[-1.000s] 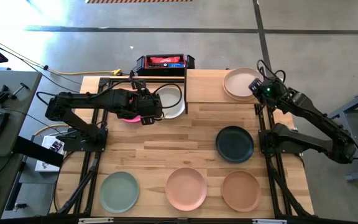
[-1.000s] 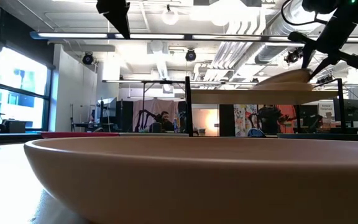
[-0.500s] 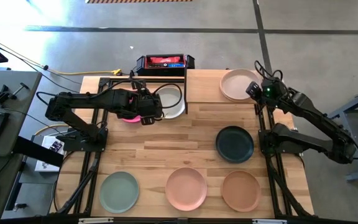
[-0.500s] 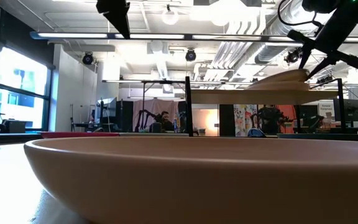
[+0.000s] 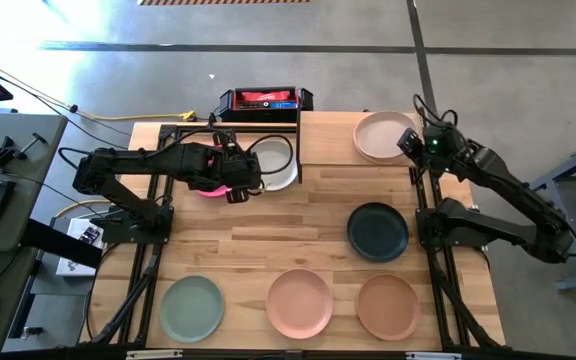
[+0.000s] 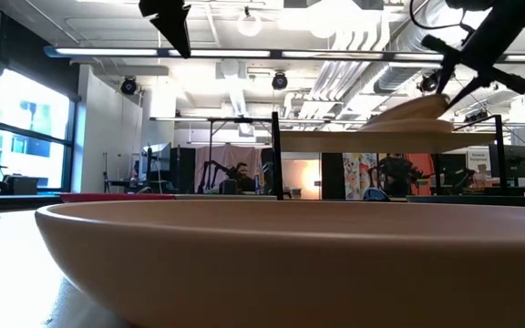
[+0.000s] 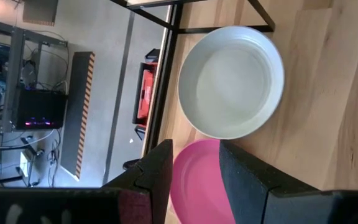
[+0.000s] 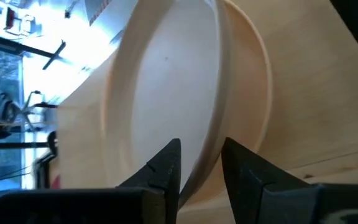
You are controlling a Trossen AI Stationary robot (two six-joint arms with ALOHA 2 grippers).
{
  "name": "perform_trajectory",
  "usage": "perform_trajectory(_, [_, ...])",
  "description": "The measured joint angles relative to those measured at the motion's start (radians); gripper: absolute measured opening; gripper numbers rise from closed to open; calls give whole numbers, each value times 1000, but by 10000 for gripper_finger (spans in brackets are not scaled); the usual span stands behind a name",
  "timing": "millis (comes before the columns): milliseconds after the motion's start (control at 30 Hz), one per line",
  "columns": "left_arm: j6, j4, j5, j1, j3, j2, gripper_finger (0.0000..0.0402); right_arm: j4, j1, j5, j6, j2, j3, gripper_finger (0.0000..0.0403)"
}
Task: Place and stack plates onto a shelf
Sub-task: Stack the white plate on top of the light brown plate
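Note:
The shelf (image 5: 328,135) is a light-wood board at the table's far right. A beige plate (image 5: 380,135) sits tilted on it, on top of a second pale plate (image 8: 257,81). My right gripper (image 5: 411,143) is at the beige plate's right rim, shut on it. My left gripper (image 5: 234,183) hangs open well above the magenta plate (image 5: 206,187), which lies flat on the table beside the light grey plate (image 5: 276,165). In the left wrist view its fingers frame the magenta plate (image 7: 197,180) without touching it. My right gripper (image 8: 201,149) pinches the beige plate's rim (image 8: 207,140) on the plate's right side, one finger inside the rim and one outside. The held side is raised in the low view (image 6: 440,100), and the opposite low edge (image 6: 376,126) rests on the plate beneath.
On the tabletop lie a dark teal plate (image 5: 378,231), a sage green plate (image 5: 192,308), a pink plate (image 5: 299,302) and a brown plate (image 5: 388,305). A black frame (image 5: 173,135) stands at the far left. A red and black box (image 5: 265,100) sits at the far edge.
My right gripper has moved a little toward the table's left and up, carrying the beige plate's rim with it. The plate has shifted slightly left on the shelf and its held side stands higher, so it tilts more.

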State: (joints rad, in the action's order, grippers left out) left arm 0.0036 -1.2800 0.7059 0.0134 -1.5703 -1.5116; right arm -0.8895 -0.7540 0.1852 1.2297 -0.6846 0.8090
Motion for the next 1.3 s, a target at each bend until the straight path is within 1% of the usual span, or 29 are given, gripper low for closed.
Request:
perform_trajectory(200, [0, 0, 0, 0, 0, 0, 119, -53, 0, -3, 0, -1, 46, 90])
perform_trajectory(433, [0, 0, 0, 0, 0, 0, 119, -122, 0, -38, 4, -2, 50, 90])
perform_trajectory(600, [8, 1, 2, 0, 0, 0, 119, -120, 0, -4, 17, -18, 50, 90])
perform_trajectory(700, [15, 3, 2, 0, 0, 0, 119, -111, 0, -3, 19, -35, 50, 90])
perform_trajectory(933, [15, 5, 3, 0, 0, 0, 119, -110, 0, -42, 19, -73, 50, 90])
perform_trajectory(1300, [8, 5, 1, 0, 0, 0, 119, -118, 2, -75, 12, -72, 50, 90])
